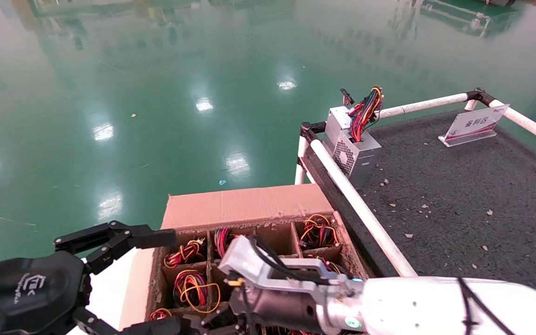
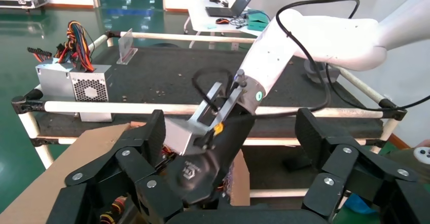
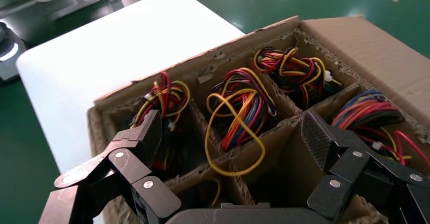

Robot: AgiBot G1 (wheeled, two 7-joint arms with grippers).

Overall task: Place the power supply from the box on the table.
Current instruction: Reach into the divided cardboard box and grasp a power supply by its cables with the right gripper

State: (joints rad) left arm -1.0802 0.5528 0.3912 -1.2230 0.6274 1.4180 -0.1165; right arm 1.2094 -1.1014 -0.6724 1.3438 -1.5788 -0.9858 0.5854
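Reaching into the box (image 1: 244,204) at lower centre | my right end effector (image 3: 230,148) is hovering spread over a wire-filled cell, pinching nothing | power supply (image 3: 238,110) is sitting in its cell | next: descending, closing, carrying to the bench (image 1: 472,195) | left end effector (image 1: 110,279) is idling spread, lower left

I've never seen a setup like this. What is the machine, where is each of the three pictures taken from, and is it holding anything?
It is a two-armed robot. The wide picture comes from its head; the other two from cameras on its wrists. The right gripper hangs open over the box, a carton of cells holding looped wire bundles; it holds nothing. The left gripper waits open beside the box, also empty. On the table stand a silver unit with a vent grille and a small sign.
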